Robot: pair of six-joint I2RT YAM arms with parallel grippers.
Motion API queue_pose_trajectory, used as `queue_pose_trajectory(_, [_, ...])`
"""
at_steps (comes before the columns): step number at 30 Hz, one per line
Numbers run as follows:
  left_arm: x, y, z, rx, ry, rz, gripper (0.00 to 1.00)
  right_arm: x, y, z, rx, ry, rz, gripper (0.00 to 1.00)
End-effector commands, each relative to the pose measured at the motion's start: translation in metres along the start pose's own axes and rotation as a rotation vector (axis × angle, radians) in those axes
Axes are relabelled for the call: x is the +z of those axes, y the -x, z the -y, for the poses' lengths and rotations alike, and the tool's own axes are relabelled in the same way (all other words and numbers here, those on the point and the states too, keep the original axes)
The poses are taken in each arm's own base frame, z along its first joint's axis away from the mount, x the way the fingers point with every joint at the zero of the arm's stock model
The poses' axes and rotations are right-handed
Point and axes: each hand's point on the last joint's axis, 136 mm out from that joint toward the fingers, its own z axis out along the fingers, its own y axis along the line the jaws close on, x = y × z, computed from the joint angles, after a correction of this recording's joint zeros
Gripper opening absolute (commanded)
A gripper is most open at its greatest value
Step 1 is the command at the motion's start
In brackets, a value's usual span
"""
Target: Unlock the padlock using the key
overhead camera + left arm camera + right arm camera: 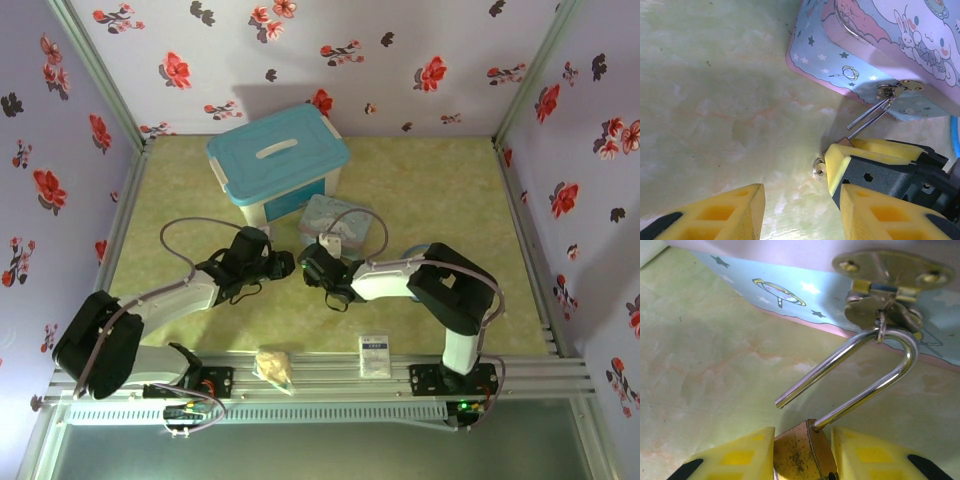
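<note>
A: Brass body on the padlock point(800, 452), thin steel shackle point(867, 367). Small, rigid and probably light, so it won't sag, but I'd expect the polished faces to slide in your grip if you twist

B: where is it, who has it

A: Your right gripper point(802, 436) is clamped on the body, with the yellow fingers point(735, 455) on either side. The shackle is threaded through the hasp point(890, 295) on the front wall of the pale blue tin point(740, 277), which sits on the table point(700, 365). One shackle leg is out of the body with its free end in the air, so it reads as already sprung

B: best hold?

A: The one you have: on the body, low enough to leave the shackle clear. Don't pinch the shackle, it's round wire and will likely roll. The tin looks light, so a pull may drag it rather than unhook it

B: left side?

A: Your left gripper point(800, 195) has its jaws apart with nothing between them, just beside the right one, over bare table

B: key?

A: Can't confirm. The left wrist view has a small silvery ring-shaped bit point(818, 168) right by the right gripper's finger. It's the keyhole end of the padlock's body. The bottom end of the body is cut off at the bottom of the right wrist view, so you can't tell from there if the key sits in it. From above, the lock is too small to pick out between the two gripper heads
</note>
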Motion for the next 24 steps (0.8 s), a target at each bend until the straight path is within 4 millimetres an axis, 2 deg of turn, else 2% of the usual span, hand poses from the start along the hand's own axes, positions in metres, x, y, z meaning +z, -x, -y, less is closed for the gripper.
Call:
queue_pose_trajectory(1, [-0.003,0.007,0.000,0.023,0.012,0.014,0.44,0.001,-0.026,0.032,-0.029,-0.089,-0.068,0.30])
queue_pose_trajectory(3, [-0.003,0.007,0.000,0.023,0.011,0.015,0.43,-0.002,-0.026,0.035,0.004,-0.065,-0.061,0.25])
queue_pose_trajectory(8, [-0.002,0.011,0.003,0.038,0.011,0.014,0.43,-0.010,-0.027,0.043,0.045,-0.029,-0.060,0.22])
queue_pose_trajectory(15, [0.000,0.019,0.010,0.048,0.002,0.023,0.43,-0.018,-0.033,0.067,0.141,-0.001,-0.074,0.15])
queue_pose_trajectory(18, [0.000,0.024,0.015,0.052,-0.007,0.032,0.43,-0.025,-0.034,0.080,0.190,0.020,-0.071,0.12])
queue_pose_trajectory(24, [0.006,0.043,0.033,0.080,-0.037,0.046,0.44,-0.035,-0.029,0.093,0.188,0.023,-0.080,0.11])
